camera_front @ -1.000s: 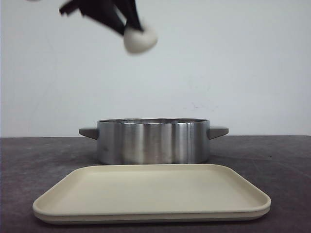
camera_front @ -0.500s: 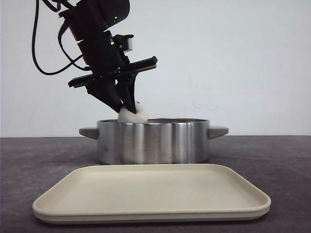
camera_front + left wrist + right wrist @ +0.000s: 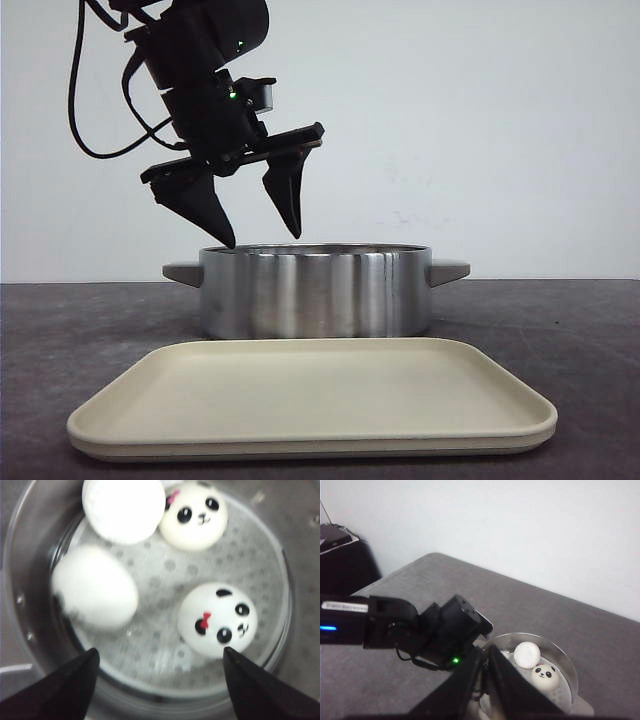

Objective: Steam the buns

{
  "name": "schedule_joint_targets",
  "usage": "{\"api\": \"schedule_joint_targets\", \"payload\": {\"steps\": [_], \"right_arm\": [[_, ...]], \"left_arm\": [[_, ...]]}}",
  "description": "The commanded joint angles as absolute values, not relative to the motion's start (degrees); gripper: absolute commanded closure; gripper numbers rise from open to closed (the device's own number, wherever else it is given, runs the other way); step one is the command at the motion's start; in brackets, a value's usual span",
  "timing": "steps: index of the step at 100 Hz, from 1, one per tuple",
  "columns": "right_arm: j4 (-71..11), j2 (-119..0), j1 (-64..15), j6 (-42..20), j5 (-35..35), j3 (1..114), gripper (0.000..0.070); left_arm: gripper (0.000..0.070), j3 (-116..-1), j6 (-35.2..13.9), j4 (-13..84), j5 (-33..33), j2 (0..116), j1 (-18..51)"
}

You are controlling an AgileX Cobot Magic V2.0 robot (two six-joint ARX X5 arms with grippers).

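Now we see the change plainly: a couple of seconds ago our left pincer (image 3: 260,237) was clamped on a bun at the rim of the steamer pot (image 3: 315,292); at this moment it hangs released, jaws spread wide and empty just above the pot's left rim. The bun has dropped inside. In the left wrist view four buns (image 3: 94,587) lie on the perforated liner: one blurred, perhaps not yet settled, one flipped with its flat base up (image 3: 123,507), and two showing panda faces, one (image 3: 195,515) and another (image 3: 218,619). The cream tray (image 3: 310,400) at the bench's (image 3: 60,330) front edge is bare, so we judge the loading done and only covering or heating left.

Our left arm reaches in from the upper left, tilted, fingertips aimed down at the pot. Our right pincer is not visible; its camera looks down on the left arm and pot from high up.
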State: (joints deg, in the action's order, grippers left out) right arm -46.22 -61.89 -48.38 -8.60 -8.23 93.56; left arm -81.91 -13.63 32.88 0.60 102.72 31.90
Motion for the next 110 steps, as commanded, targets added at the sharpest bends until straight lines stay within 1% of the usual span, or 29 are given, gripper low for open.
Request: {"api": "schedule_joint_targets", "payload": {"steps": [1, 3, 8, 11, 17, 26, 38, 43, 57, 68, 81, 93, 99, 104, 110], "right_arm": [[-46.3, -62.5, -49.0, -6.7, -9.9, 94.5, 0.0683], [-46.5, -62.5, -49.0, -6.2, -10.7, 94.5, 0.0683], [-46.5, -62.5, -49.0, -5.1, -12.5, 94.0, 0.0683], [-46.3, -62.5, -49.0, -4.9, -13.2, 93.5, 0.0683], [-46.1, -62.2, -48.9, -4.9, -14.0, 91.8, 0.0683], [-44.7, -60.8, -48.9, -4.9, -14.0, 87.6, 0.0683], [-38.3, -57.1, -48.9, -4.9, -13.4, 78.4, 0.0683], [-34.2, -55.0, -48.9, -4.9, -12.4, 73.7, 0.0683], [-19.3, -48.7, -49.0, -5.0, -6.0, 59.6, 0.0683], [-12.3, -45.7, -48.9, -6.0, -6.1, 52.8, 0.0684], [-10.1, -44.8, -48.9, -6.0, -6.3, 49.8, 0.0684], [-8.5, -44.9, -48.9, -6.0, -6.6, 49.7, 0.0683], [-6.5, -44.9, -48.9, -6.0, -7.4, 49.7, 0.0683], [-5.0, -44.9, -48.9, -6.0, -7.8, 49.7, 0.0684], [-3.2, -44.9, -48.9, -6.0, -8.1, 49.7, 0.0684]], "left_arm": [[0.0242, -84.7, -13.3, 34.2, 0.7, 103.2, 32.2], [0.0264, -84.7, -13.1, 34.3, 0.7, 102.6, 32.2], [0.0356, -84.7, -12.9, 34.3, 1.1, 100.6, 32.3], [0.0395, -84.7, -12.9, 34.3, 1.7, 99.1, 32.6], [0.0437, -84.7, -13.0, 34.0, 2.6, 95.5, 33.3], [0.0459, -84.6, -13.3, 33.8, 4.7, 88.9, 34.3], [0.0598, -84.5, -14.2, 33.9, 6.1, 79.5, 36.4], [0.0638, -84.4, -14.0, 34.0, 6.4, 75.5, 37.6], [0.0643, -83.6, -14.1, 35.5, 9.5, 65.1, 40.8], [0.0643, -81.9, -13.2, 37.9, 12.2, 58.5, 42.5], [0.0643, -76.8, -11.8, 40.8, 18.1, 50.5, 42.8], [0.0646, -68.5, -11.6, 40.4, 22.2, 42.6, 42.8], [0.0655, -63.9, -11.6, 39.3, 22.7, 38.7, 42.8], [0.0685, -60.6, -11.6, 38.7, 22.7, 35.8, 42.8], [0.0686, -57.6, -11.6, 38.2, 22.7, 33.0, 42.8]]}}
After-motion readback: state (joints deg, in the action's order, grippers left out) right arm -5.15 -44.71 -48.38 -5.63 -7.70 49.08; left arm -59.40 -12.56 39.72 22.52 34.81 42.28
